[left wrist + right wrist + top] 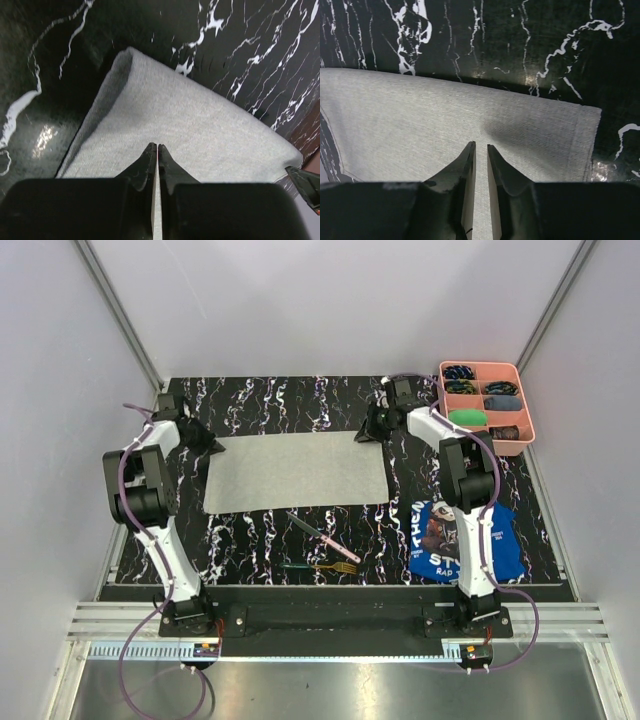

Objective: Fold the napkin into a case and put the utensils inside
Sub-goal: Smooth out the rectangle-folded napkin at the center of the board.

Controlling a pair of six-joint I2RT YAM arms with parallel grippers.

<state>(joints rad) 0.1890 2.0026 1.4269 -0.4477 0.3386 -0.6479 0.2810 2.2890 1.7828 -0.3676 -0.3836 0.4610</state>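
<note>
Top view first. The napkin was flat on the surface, mid-table, with its long axis running left to right. My left hand was at its far-left corner and my right hand at its far-right corner, one arm per end. The whole cloth lay toward the near side from both hands, so I figured any fold would have to bring that far edge toward me. The knife and fork were just off the near edge, roughly midway between the arms and not inside anything yet.

Left wrist cam: the left hand was clenched down to a hairline slit, tips right over the napkin. I honestly couldn't tell if any cloth was pinched. The corner sat ahead and a bit left of the tips, and the edge on that side looked slightly curled up.

Right wrist cam: the right hand had a narrow gap showing and wasn't visibly grasping anything. The napkin was under it, its far edge just ahead of the tips and the corner off to the right.
</note>
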